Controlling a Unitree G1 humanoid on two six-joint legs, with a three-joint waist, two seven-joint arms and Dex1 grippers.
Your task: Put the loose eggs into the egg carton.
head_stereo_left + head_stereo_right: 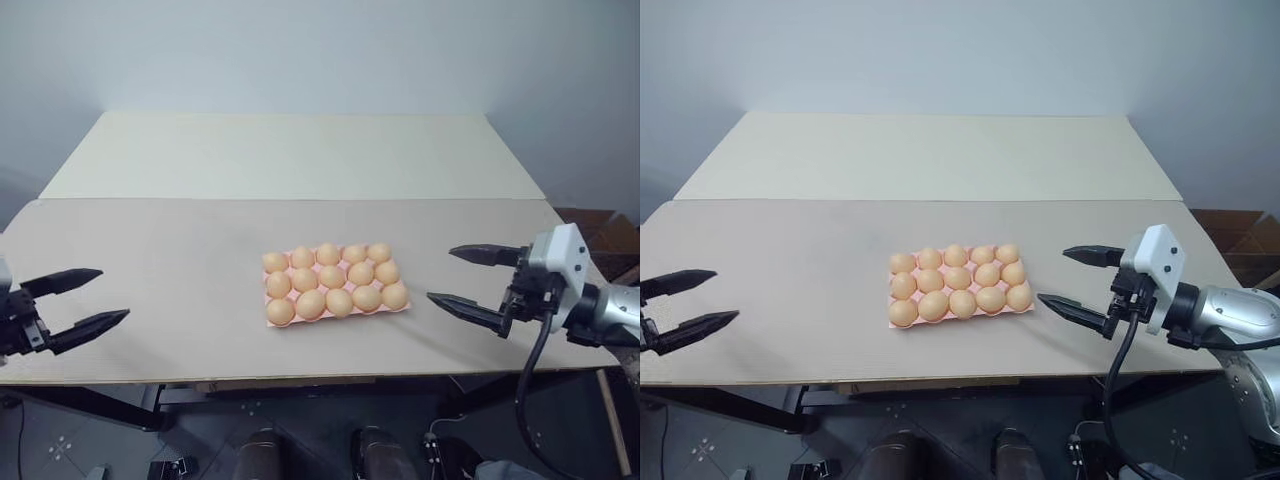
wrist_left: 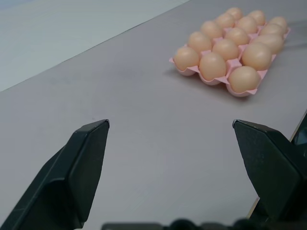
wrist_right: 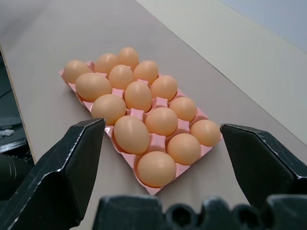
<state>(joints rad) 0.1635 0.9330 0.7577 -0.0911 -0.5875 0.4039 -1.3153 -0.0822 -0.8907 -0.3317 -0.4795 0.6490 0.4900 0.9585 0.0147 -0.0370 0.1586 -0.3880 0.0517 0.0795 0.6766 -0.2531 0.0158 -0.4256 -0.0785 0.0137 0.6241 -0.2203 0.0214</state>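
The pink egg carton (image 1: 297, 322) lies flat at the middle of the table, a little nearer the front edge. Pale orange eggs (image 1: 332, 276) sit in its cups in three rows, and every cup I can see holds one. Loose eggs are out of view. My left gripper (image 1: 113, 293) hovers open and empty over the table's left end, far from the carton. My right gripper (image 1: 441, 274) stands open and empty just right of the carton, pointing at it. The right wrist view shows the carton (image 3: 158, 142) close ahead between the fingers.
The beige tabletop (image 1: 180, 260) spreads wide around the carton, with a lighter board (image 1: 290, 150) joined on at the far side. The front edge (image 1: 300, 378) runs just below both grippers. A brown cardboard box (image 1: 610, 235) stands beyond the table's right end.
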